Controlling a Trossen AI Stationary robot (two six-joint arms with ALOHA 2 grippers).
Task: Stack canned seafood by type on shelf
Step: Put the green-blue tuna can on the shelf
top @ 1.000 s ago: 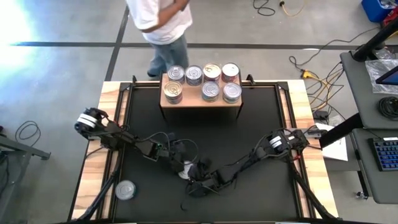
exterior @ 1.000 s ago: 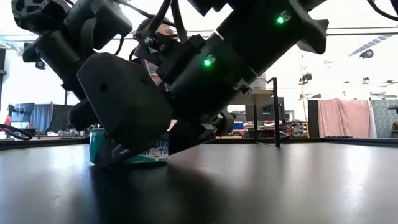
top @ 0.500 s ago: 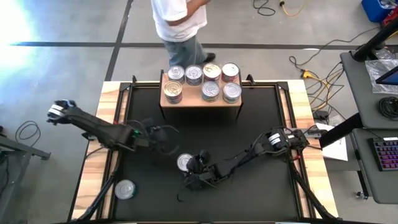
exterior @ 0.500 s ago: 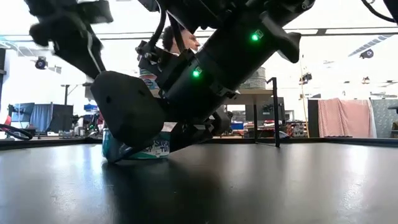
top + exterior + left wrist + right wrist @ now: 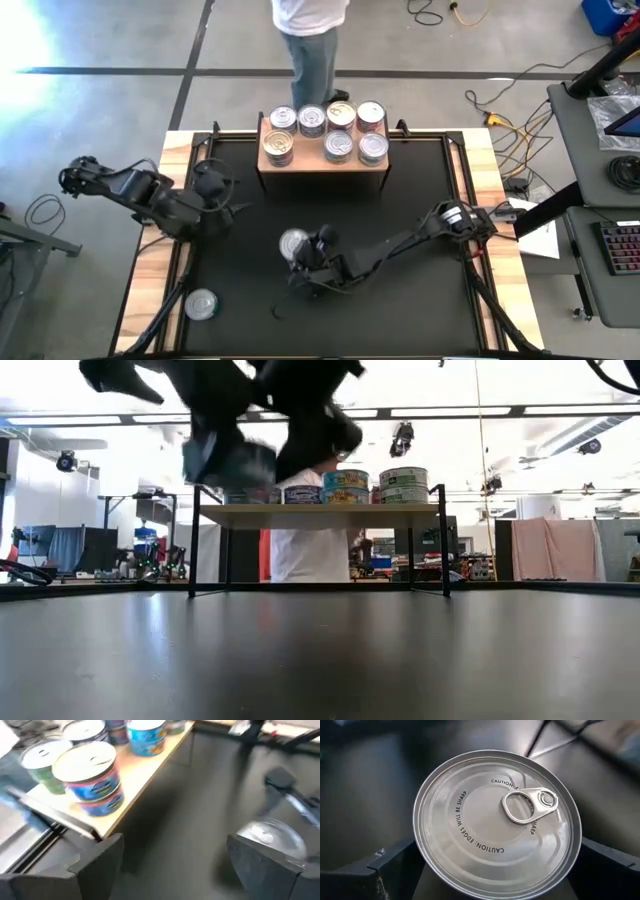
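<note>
from above, the right gripper (image 5: 297, 250) holds a silver-lidded can (image 5: 293, 243) mid-mat, short of the shelf (image 5: 322, 166). low view: can (image 5: 228, 460) lifted. right wrist: fingers (image 5: 390, 870) clasp it. left gripper (image 5: 170, 865) gapes, empty.

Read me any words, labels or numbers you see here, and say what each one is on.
"CAUTION: EDGES WILL BE SHARP": ring of print on the silver lid of the can between the right gripper's fingers; the pull tab covers part of it.
Side labels of the cans on the shelf, in the left wrist and low views: too blurred or small to read.
No other text is legible.
</note>
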